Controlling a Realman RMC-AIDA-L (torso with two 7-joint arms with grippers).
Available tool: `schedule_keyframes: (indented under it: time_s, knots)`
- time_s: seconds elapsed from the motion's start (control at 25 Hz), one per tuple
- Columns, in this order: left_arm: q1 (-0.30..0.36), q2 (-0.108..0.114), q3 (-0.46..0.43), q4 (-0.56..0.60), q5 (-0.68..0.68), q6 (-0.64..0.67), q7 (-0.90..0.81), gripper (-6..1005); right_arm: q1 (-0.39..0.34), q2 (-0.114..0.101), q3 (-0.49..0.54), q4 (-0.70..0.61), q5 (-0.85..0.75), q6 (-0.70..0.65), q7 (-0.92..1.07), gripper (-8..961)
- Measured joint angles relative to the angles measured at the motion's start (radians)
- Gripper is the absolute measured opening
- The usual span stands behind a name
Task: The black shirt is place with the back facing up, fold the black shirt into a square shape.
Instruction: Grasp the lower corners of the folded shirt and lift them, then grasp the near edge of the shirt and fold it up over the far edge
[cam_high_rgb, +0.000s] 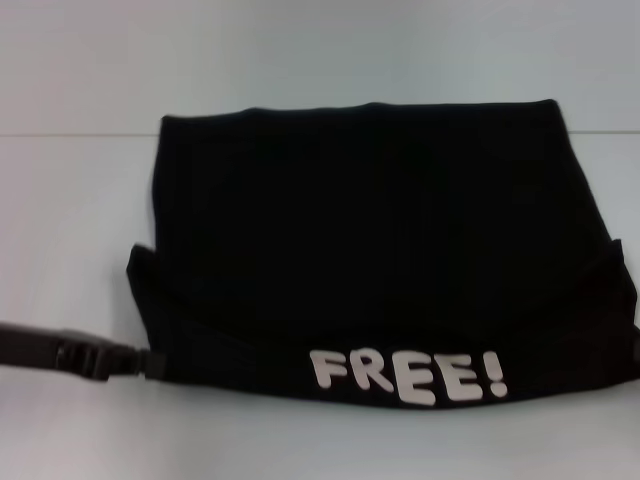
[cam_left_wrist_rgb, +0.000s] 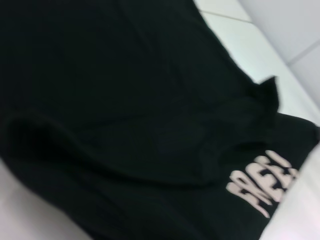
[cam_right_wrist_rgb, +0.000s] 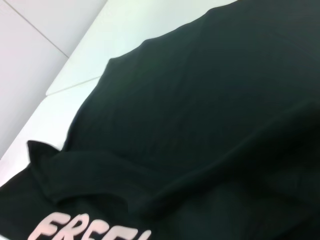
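The black shirt (cam_high_rgb: 380, 250) is seen lying on the white table (cam_high_rgb: 80, 220), folded into a broad, roughly rectangular block that fills the middle of the head view. Its far edge is laid straight across, and the near part is wider, with a small corner of cloth sticking out at each side. Along the near edge the white lettering (cam_high_rgb: 408, 377) is printed, and it can be read as "FREE!" in rounded capitals. In the left wrist view the shirt (cam_left_wrist_rgb: 125, 110) is shown close up, with soft folds in the cloth and the letters "FREE" (cam_left_wrist_rgb: 264, 184) partly visible at its edge. In the right wrist view the shirt (cam_right_wrist_rgb: 210, 115) is shown again, with a folded layer lying over the lower one, and the bottoms of the letters "FREE" (cam_right_wrist_rgb: 85, 227) are cut off by the frame.

The left gripper (cam_high_rgb: 148, 362) is found low at the near left corner of the shirt, against its edge; it is closed. The right gripper is not seen in any view.
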Motion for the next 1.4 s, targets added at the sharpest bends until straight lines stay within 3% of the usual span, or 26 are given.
schedule_keyframes:
  time_s: [0.4, 0.92, 1.12, 1.4]
  knots:
    - [0.062, -0.015, -0.011, -0.007, 0.0, 0.118, 0.048, 1, -0.051, -0.026, 0.01, -0.009, -0.004, -0.062, -0.038, 35]
    - [0.1, -0.019, -0.013, -0.032, 0.003, 0.188, 0.094, -1, -0.112, -0.027, 0.017, -0.04, -0.029, -0.169, -0.092, 35]
    - [0.097, -0.021, -0.014, -0.033, 0.002, 0.198, 0.094, -1, -0.113, -0.027, 0.026, -0.04, -0.041, -0.181, -0.097, 34]
    - [0.042, -0.008, -0.014, -0.042, 0.0, 0.186, 0.079, -1, -0.094, -0.032, 0.04, -0.04, -0.042, -0.198, -0.099, 34]
